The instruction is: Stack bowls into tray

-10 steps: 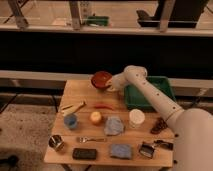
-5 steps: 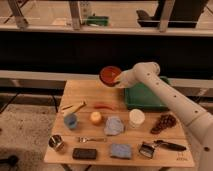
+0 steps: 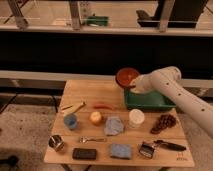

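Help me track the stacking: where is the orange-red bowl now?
The orange-red bowl hangs right of centre in the camera view, above the far-left corner of the green tray, gripped by the gripper at its right side.

Pincer (image 3: 131,88) hidden at rim of orange-red bowl (image 3: 127,76) near tray (image 3: 150,107); arm (image 3: 172,87) cut off at right edge.

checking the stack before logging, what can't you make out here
- end effector, at the left rear corner of the tray holding the orange-red bowl: camera view, fingers masked by bowl and wrist.
- tray inside: arm covers part; no second bowl visible.
- arm's base: cut by right edge.
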Action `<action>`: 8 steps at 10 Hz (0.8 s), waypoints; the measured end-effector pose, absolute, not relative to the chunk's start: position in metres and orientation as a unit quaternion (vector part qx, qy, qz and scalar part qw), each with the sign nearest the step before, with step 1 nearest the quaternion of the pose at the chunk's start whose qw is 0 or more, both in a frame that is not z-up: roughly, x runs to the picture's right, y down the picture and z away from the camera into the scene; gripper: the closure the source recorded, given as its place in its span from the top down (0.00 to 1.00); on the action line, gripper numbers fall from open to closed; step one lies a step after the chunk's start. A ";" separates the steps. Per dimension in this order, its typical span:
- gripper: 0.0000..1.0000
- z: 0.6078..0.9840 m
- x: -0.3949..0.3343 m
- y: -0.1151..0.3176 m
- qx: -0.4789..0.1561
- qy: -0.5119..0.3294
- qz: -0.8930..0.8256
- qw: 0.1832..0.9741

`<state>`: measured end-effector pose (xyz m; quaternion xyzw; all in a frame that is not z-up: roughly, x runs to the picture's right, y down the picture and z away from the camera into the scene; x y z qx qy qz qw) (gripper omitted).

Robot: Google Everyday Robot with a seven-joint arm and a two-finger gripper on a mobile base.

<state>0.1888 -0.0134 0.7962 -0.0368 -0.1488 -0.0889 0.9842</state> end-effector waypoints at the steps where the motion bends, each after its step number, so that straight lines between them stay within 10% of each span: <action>1: 0.00 0.791 0.206 -0.008 -0.037 -0.132 -0.078 0.987; 8: 0.00 0.822 0.268 0.005 -0.031 -0.081 -0.034 0.996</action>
